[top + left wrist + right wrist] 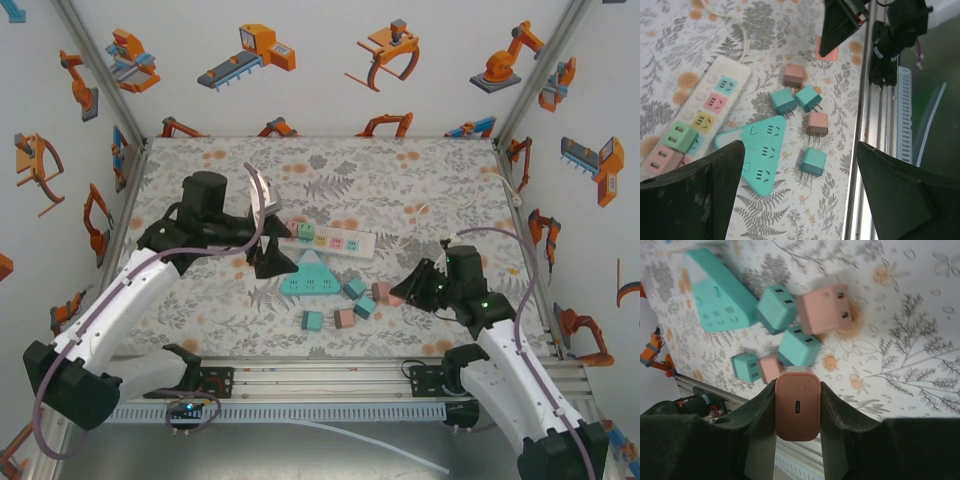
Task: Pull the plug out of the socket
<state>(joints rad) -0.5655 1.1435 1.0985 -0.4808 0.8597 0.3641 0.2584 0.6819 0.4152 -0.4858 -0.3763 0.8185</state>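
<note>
floral table [420,190], left pincer [275,260] wide beside power strip [335,240], right pincer [798,390] clamping pink plug [798,420]

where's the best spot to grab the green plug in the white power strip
Come from above and pinch the green plug on the two flat sides facing the long edges of the power strip; it stands upright, and the pink plug crowds its side along the strip.

Lit brightly and evenly from overhead by diffuse white light. Top view sharp throughout, with soft, faint shadows on the surface [400,190]. Left wrist view crisp on the surface, dark and defocused on the near fingers [690,200]. Right wrist view smeared by motion blur across the loose plugs [777,307], sharper on the pink plug [798,407] nearest the lens.
</note>
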